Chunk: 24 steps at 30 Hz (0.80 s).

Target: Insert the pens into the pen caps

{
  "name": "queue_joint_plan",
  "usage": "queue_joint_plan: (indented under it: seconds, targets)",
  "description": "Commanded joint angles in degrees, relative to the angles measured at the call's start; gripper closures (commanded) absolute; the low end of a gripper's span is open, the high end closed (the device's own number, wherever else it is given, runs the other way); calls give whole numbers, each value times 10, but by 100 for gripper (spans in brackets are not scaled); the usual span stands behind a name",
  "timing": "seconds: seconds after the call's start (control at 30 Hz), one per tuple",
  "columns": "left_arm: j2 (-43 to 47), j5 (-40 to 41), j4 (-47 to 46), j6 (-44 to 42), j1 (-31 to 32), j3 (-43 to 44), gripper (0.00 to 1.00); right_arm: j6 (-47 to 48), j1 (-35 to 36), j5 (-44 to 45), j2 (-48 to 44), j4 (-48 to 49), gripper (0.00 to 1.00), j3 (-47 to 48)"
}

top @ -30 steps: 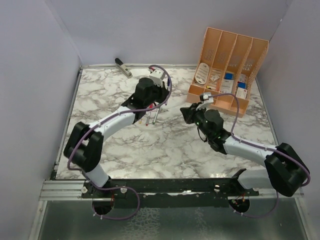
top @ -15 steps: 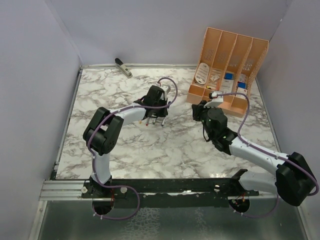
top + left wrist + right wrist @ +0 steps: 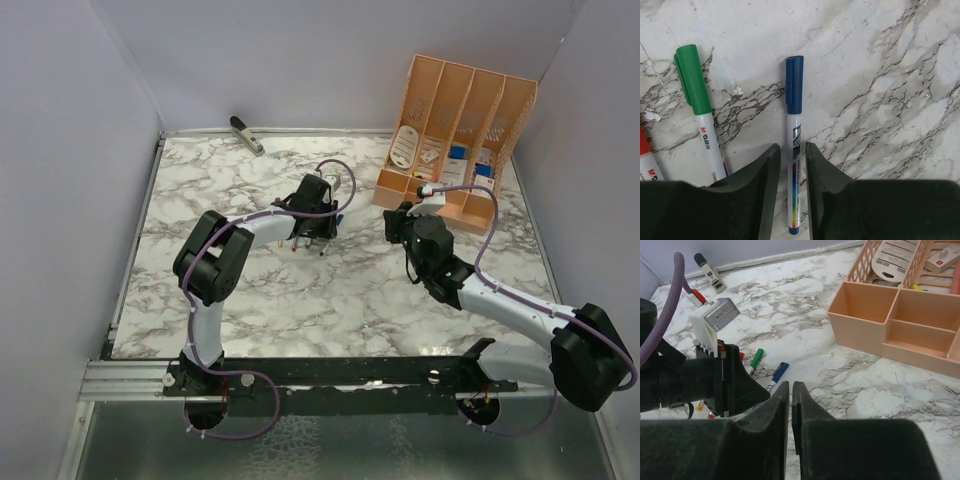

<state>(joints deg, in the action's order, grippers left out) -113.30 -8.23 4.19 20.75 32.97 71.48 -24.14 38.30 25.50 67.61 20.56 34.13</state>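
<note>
Several capped pens lie side by side on the marble table under my left gripper (image 3: 313,236). In the left wrist view the blue pen (image 3: 794,125) lies flat between my left gripper's (image 3: 792,148) fingers, its blue cap pointing away. The jaws stand narrowly apart on either side of it, with thin gaps showing. A green-capped pen (image 3: 697,105) lies to its left and a red one (image 3: 645,157) at the edge. The right wrist view shows the blue pen (image 3: 777,374) and green pen (image 3: 755,361) beside the left gripper (image 3: 747,390). My right gripper (image 3: 791,390) is shut and empty, to the right of the pens (image 3: 395,224).
An orange desk organiser (image 3: 455,140) with cards and small boxes stands at the back right, close behind my right gripper (image 3: 890,322). A grey-white bottle with a black cap lies at the back left edge. Purple walls close in the table on three sides.
My left gripper has come down over the pens, now straddling the blue one. My right gripper has drawn slightly right, towards the organiser.
</note>
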Motion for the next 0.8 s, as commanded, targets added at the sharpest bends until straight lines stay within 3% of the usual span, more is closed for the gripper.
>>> queue_joint_plan:
  seconds: [0.0, 0.07, 0.2, 0.37, 0.43, 0.6, 0.77]
  targets:
    - [-10, 11, -1, 5, 0, 15, 69, 0, 1, 13, 6, 3, 92, 4]
    - [-1, 9, -5, 6, 1, 17, 66, 1, 1, 15, 6, 4, 92, 4]
    - [33, 19, 0, -3, 0, 25, 45, 6, 1, 24, 3, 6, 92, 4]
    - [88, 44, 11, -15, 0, 21, 29, 16, 1, 56, -4, 11, 91, 1]
    - [119, 53, 5, -17, 0, 9, 3, 28, 0, 70, -7, 19, 91, -4]
    - [207, 102, -14, -31, 0, -30, 1, 34, -49, 61, -23, 28, 83, -24]
    - [260, 182, 3, -53, -12, -60, 1, -46, -208, -38, -50, -13, 77, -38]
